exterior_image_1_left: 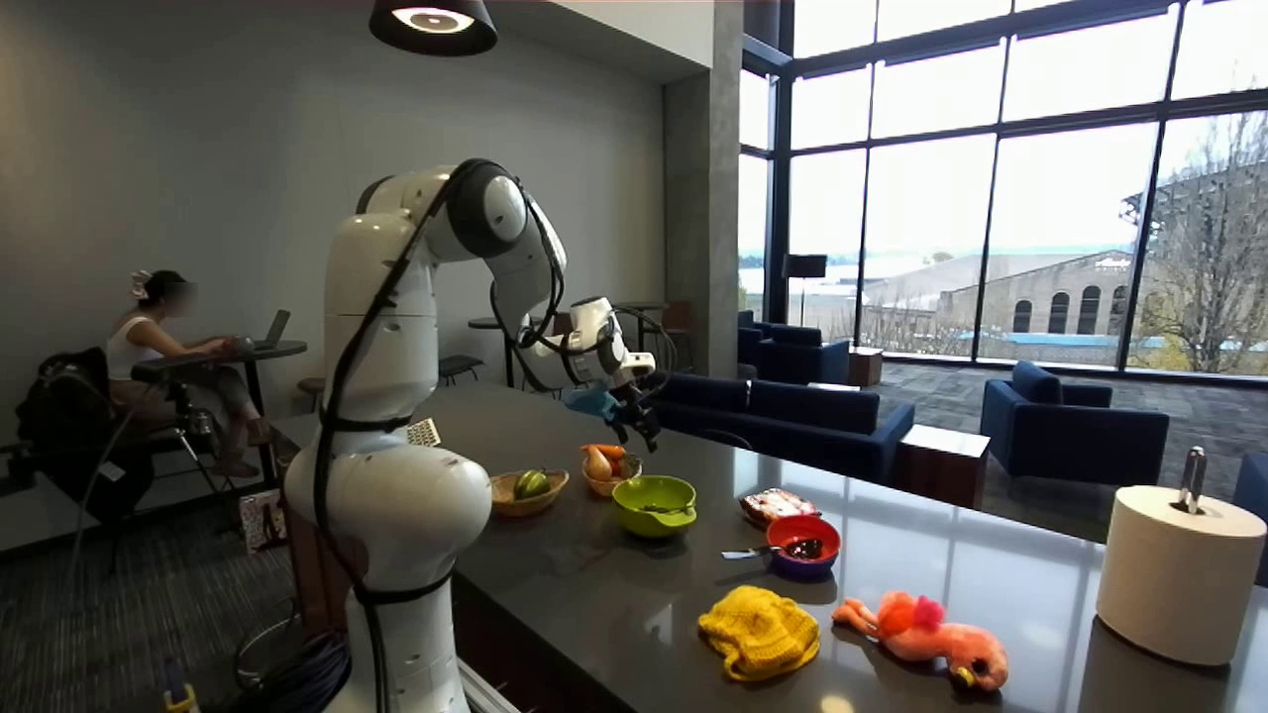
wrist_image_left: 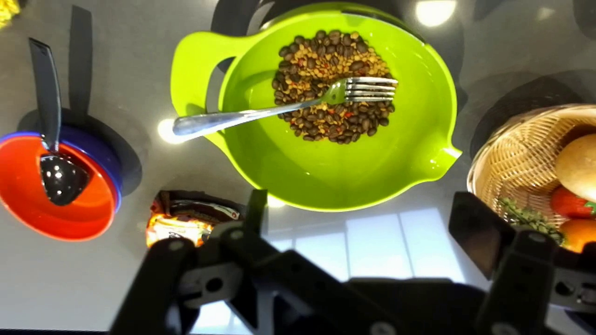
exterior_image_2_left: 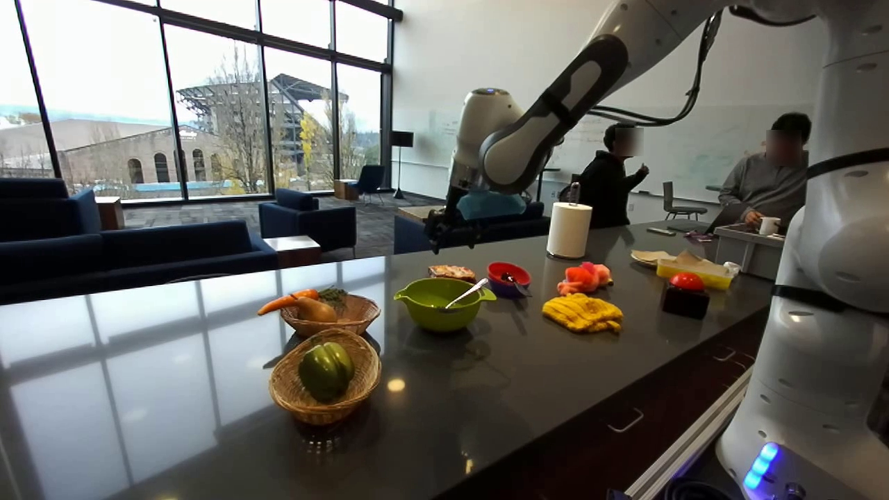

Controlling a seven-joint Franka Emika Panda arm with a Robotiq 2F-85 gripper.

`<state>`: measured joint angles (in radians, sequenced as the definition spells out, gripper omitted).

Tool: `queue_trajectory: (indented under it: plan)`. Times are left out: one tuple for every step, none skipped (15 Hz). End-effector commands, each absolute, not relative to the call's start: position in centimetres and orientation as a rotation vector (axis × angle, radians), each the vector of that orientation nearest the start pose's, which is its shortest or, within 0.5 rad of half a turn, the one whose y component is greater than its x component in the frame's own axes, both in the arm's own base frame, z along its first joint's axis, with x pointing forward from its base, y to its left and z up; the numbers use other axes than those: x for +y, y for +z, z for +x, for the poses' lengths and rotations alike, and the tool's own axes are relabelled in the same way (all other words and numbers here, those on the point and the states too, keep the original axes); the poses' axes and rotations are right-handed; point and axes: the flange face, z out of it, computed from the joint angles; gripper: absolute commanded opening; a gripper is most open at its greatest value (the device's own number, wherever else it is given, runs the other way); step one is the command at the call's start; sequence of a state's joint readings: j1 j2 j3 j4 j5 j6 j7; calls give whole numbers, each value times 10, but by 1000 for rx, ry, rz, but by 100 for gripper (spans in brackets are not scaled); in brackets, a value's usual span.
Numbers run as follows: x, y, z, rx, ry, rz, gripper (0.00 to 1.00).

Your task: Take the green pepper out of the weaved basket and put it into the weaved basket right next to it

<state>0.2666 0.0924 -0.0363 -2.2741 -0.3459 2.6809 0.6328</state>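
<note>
hanging above the counter (exterior_image_2_left: 451,403) near the green bowl (exterior_image_2_left: 441,319), the gripper (wrist_image_left: 365,222) has its jaws spread wide. the green pepper (exterior_image_2_left: 324,369) sits in a basket (exterior_image_2_left: 286,390) set apart from the bowl; a second basket (wrist_image_left: 517,153), a carrot (exterior_image_2_left: 281,303) poking over its rim, stands just beside the bowl. a fork (wrist_image_left: 251,115) rests in the bowl, and a red dish (wrist_image_left: 28,197) stands across the bowl from the baskets.

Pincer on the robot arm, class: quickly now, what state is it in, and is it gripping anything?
Pincer: open, its jaws spread wide apart, holding nothing.
</note>
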Motion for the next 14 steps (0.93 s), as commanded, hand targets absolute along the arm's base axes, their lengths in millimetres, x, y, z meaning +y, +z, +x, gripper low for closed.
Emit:
queue_trajectory:
  plan:
    - [121, 359, 501, 197, -525, -3121, 100]
    - [116, 361, 494, 181, -511, -3106, 100]
    - [112, 362, 488, 162, -500, -3094, 100]
    - [107, 363, 481, 130, -483, -3082, 100]
    - [103, 365, 474, 95, -470, -3072, 100]
    - [97, 367, 468, 68, -461, -3075, 100]
    - [92, 370, 463, 50, -458, -3074, 100]
    - [87, 372, 458, 34, -454, -3078, 100]
    - [84, 375, 453, 16, -450, -3082, 100]
    - [81, 377, 448, 7, -445, -3085, 100]
    - [78, 378, 443, 0, -433, -3088, 100]
    - [76, 379, 438, -7, -421, -3096, 100]
    - [76, 380, 433, -20, -410, -3099, 100]
    - [74, 382, 428, -21, -398, -3103, 100]
